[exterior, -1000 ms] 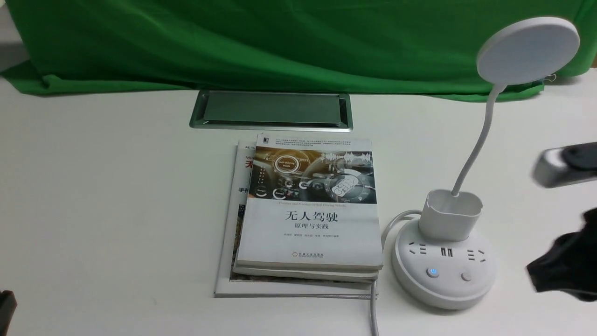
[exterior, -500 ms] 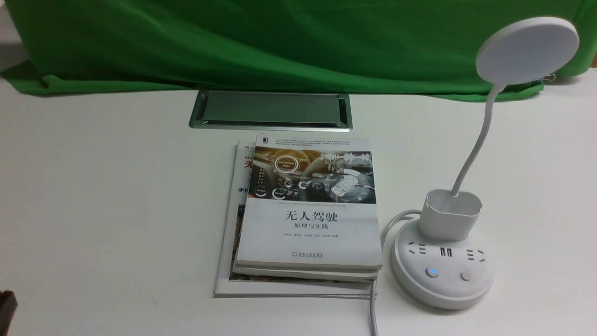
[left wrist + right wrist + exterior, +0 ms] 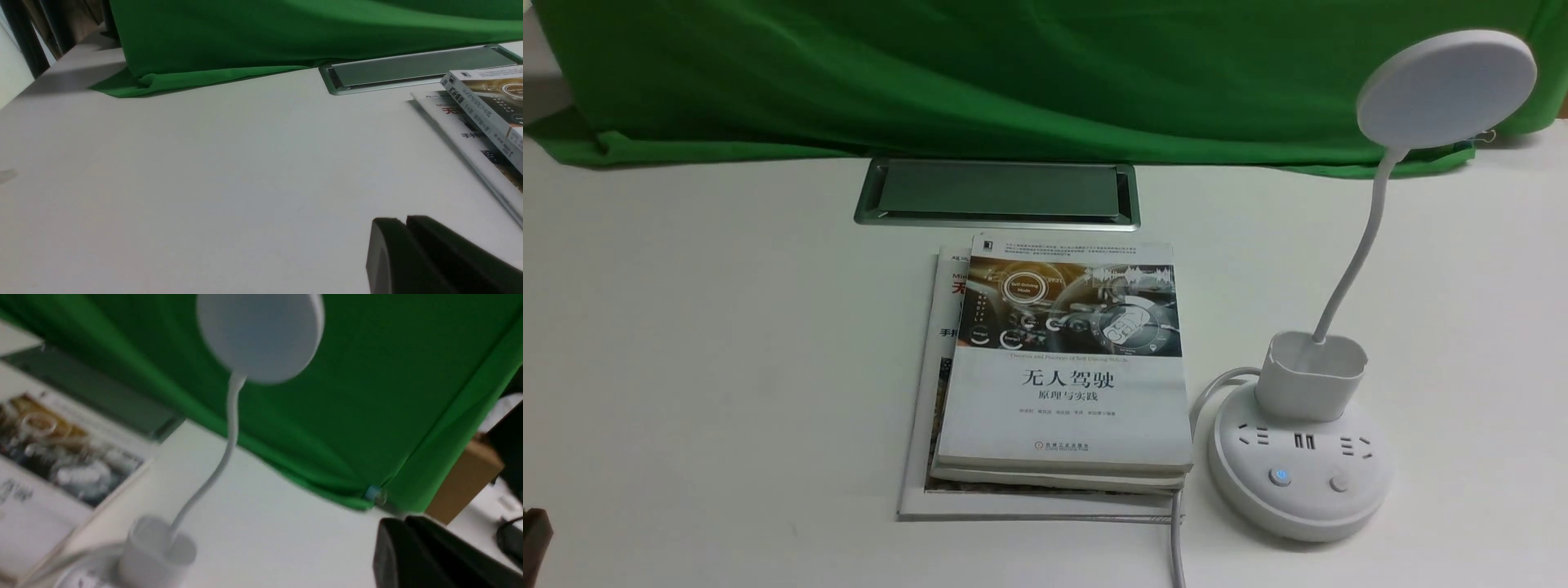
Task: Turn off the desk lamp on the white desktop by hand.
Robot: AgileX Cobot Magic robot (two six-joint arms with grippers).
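Observation:
The white desk lamp stands at the right on the white desktop [image 3: 727, 327]. Its disc head [image 3: 1447, 88] is up on the gooseneck [image 3: 1356, 253]. The cup holder [image 3: 1311, 376] sits on the round base [image 3: 1298, 498]. The base's left button [image 3: 1281, 475] shows a blue light and its right button [image 3: 1338, 483] is plain. My right gripper [image 3: 404, 520] is shut and empty; it is out of the front view, and its camera sees the lamp head [image 3: 261, 335] and cup [image 3: 157, 551], blurred. My left gripper [image 3: 404, 220] is shut and empty, low over the desktop [image 3: 204, 171].
A stack of books [image 3: 1066, 367] lies just left of the lamp base, and the lamp's cord [image 3: 1176, 539] runs to the front edge. The silver-framed hatch [image 3: 996, 192] lies behind the books. A green cloth [image 3: 1013, 73] hangs at the back.
The right arm, at the right edge of the front view one second ago, has drawn out of that view. The lamp and books have not moved.

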